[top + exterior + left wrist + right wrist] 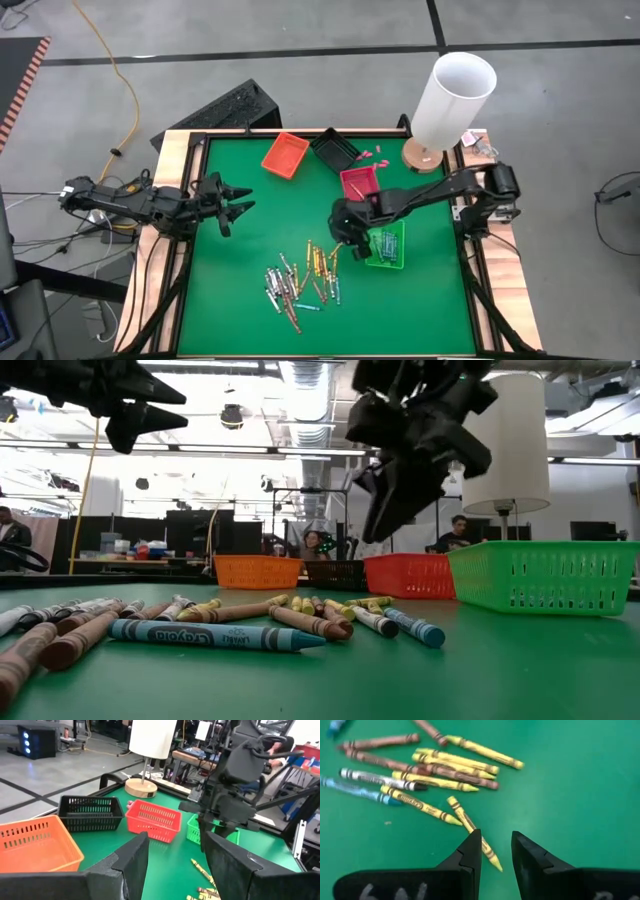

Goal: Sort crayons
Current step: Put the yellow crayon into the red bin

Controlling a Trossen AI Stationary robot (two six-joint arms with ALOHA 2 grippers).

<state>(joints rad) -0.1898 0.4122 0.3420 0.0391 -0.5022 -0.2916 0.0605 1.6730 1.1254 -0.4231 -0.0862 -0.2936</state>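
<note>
Many crayons (300, 280) in yellow, brown, grey and blue lie loose on the green mat; they show close up in the right wrist view (435, 770) and the low view (215, 635). My right gripper (345, 228) hangs open and empty above the pile's right end, beside the green tray (388, 245). In its wrist view (496, 834) a yellow crayon (465, 820) lies on the mat below, running under one finger. My left gripper (235, 200) is open and empty, raised over the mat's left side; it also shows in the left wrist view (176, 840).
An orange tray (285, 155), a black tray (335, 150) and a red tray (358, 182) stand along the far side. The green tray holds a few crayons. A white lamp (450, 100) stands at the far right corner, with pink bits (368, 153) nearby.
</note>
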